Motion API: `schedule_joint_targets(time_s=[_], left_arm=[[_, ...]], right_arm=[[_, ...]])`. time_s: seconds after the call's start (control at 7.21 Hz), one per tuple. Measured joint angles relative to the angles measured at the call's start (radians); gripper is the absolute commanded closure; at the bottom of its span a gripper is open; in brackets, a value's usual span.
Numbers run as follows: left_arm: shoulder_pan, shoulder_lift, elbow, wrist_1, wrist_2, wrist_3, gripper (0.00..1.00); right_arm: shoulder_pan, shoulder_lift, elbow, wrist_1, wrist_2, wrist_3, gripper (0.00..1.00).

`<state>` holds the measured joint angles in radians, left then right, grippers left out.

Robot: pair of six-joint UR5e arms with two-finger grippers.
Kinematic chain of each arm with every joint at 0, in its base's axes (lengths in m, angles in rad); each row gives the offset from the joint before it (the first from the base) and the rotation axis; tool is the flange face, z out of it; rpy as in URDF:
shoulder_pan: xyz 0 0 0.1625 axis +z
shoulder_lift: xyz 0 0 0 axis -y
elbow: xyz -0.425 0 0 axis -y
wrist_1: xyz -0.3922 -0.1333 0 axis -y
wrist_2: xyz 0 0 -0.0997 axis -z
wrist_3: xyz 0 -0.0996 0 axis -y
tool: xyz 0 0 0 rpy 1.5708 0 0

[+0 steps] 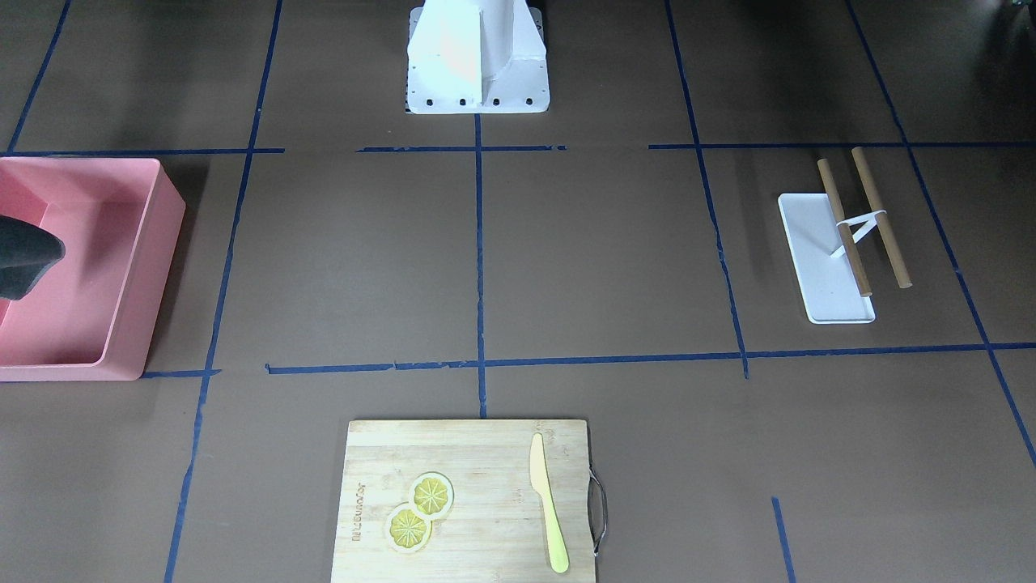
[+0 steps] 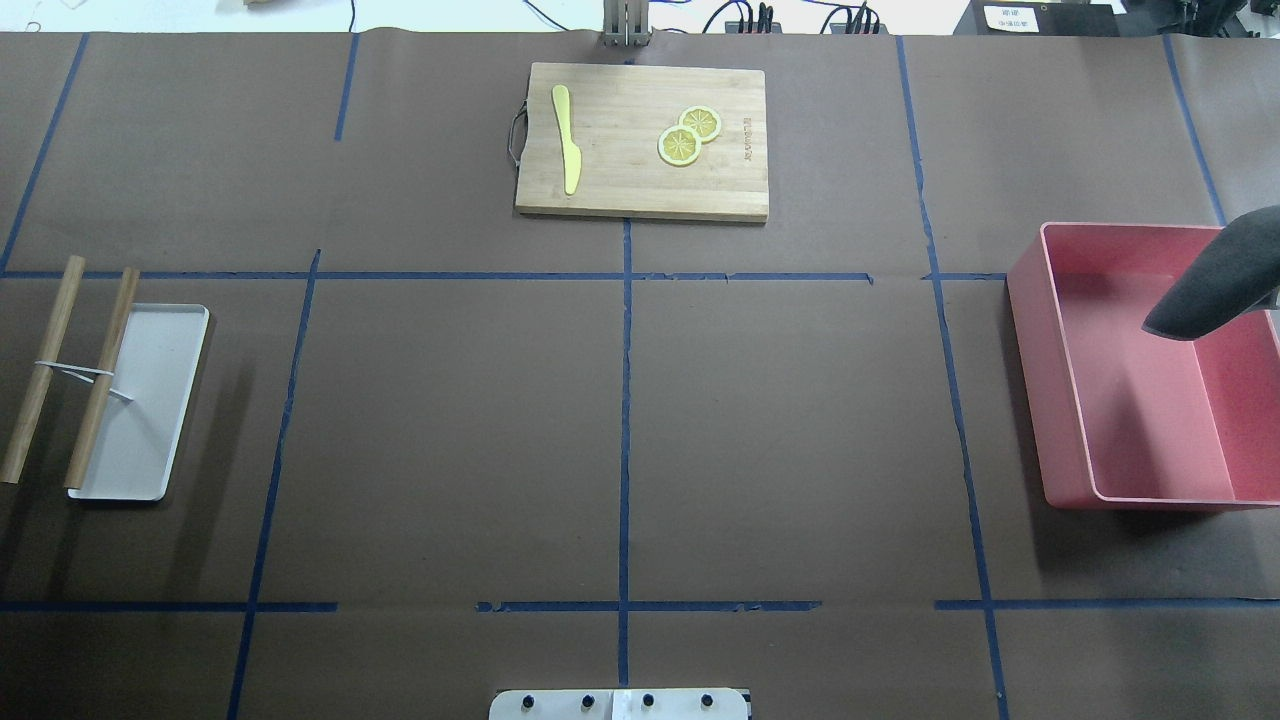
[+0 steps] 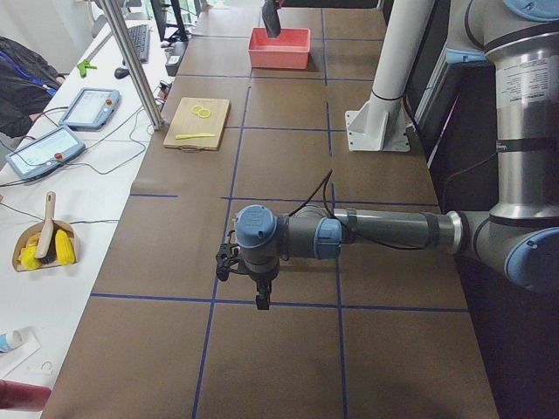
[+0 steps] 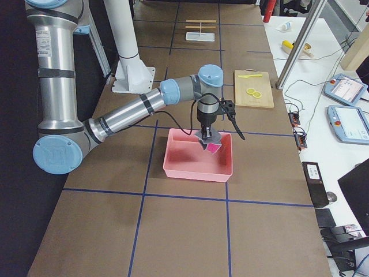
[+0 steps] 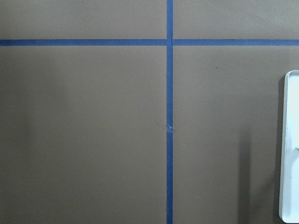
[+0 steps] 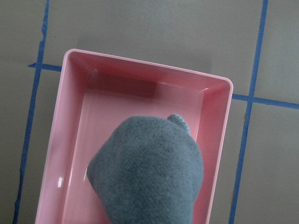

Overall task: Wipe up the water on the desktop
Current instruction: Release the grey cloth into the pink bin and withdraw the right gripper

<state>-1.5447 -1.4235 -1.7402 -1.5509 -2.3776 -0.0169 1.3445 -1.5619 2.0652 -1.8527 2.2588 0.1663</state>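
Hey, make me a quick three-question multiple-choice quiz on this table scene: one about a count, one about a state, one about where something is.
1. How many lemon slices lie on the cutting board?
A) one
B) two
C) four

2. How is the yellow knife placed?
A) lying flat on the cutting board
B) standing upright
C) snapped in two

3. Where is the grey cloth?
A) on the cutting board
B) beside the yellow knife
C) over the pink bin

Answers:
1 B: two round slices sit on the board, overlapping slightly.
2 A: its whole length rests on the board, in one piece.
3 C: the right wrist view shows the cloth in front of the bin's inside, far from the board.
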Motion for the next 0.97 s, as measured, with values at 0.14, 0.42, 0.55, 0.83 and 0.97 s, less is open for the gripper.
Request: schedule_joint_targets(time_s=[0.14, 0.42, 0.55, 0.83, 0.97], left_arm=[[0.0, 0.0, 0.002, 0.0, 0.0, 0.0, 0.0], [0.0, 0.0, 0.003, -0.001, 0.0, 0.0, 0.0], [0.0, 0.0, 0.005, -0.001, 0.0, 0.0, 0.0], [0.0, 0.0, 0.006, -0.001, 0.0, 0.0, 0.0], [0.0, 0.0, 0.006, -0.002, 0.0, 0.0, 0.0]], right_arm=[[0.0, 0.0, 0.001, 0.004, 0.003, 0.001, 0.0], [0.0, -0.001, 0.002, 0.006, 0.005, 0.0, 0.0], [0.0, -0.002, 0.001, 0.006, 0.005, -0.002, 0.0], [0.003, -0.031, -0.008, 0.006, 0.006, -0.053, 0.0], [0.015, -0.082, -0.012, 0.014, 0.006, -0.119, 0.0]])
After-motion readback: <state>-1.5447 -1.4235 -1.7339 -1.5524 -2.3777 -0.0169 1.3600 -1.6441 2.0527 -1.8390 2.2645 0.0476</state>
